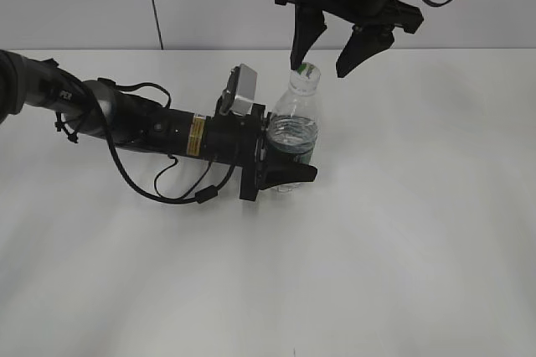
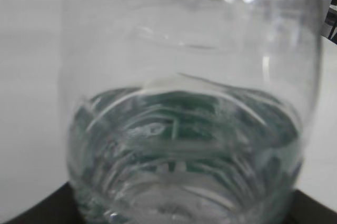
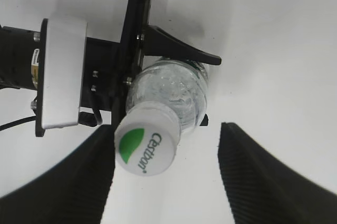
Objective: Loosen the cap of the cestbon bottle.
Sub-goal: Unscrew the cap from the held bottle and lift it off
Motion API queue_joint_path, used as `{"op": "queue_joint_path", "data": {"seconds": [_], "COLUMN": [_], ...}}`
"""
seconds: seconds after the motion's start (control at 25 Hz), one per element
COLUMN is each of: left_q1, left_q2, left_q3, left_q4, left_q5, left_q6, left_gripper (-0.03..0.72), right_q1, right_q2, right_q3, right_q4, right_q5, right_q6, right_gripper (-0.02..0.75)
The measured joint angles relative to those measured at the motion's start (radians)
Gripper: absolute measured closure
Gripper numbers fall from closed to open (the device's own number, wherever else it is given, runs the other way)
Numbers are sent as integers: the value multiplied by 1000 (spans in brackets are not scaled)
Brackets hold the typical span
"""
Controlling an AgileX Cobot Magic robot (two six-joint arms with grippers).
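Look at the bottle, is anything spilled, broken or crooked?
No spill or damage shows. The cestbon bottle stands upright on the table, clamped by the left gripper. One oddity: the open right gripper sits off-centre, its left finger touching the cap.

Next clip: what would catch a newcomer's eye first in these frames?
The clear bottle standing mid-table, clamped low on its body by the left end effector reaching in from the left. Then the right end effector hanging open just above, one finger beside the white cap, whose green mark and lettering show in the right wrist view. The left wrist view is nearly all bottle.
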Motion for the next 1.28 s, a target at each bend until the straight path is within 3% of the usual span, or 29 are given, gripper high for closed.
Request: {"op": "queue_joint_path", "data": {"seconds": [0.28, 1.0, 1.28], "left_q1": [0, 0, 0], "left_q2": [0, 0, 0], "left_q3": [0, 0, 0], "left_q4": [0, 0, 0], "left_q5": [-1, -1, -1], "left_q6": [0, 0, 0], "left_gripper": [280, 280, 280], "right_q1": [0, 0, 0], "right_q2": [0, 21, 21], "right_q3": [0, 0, 0], "right_q4": [57, 66, 60], "right_q5": [0, 0, 0], "right_q6": [0, 0, 0], "right_gripper": [266, 268, 362]}}
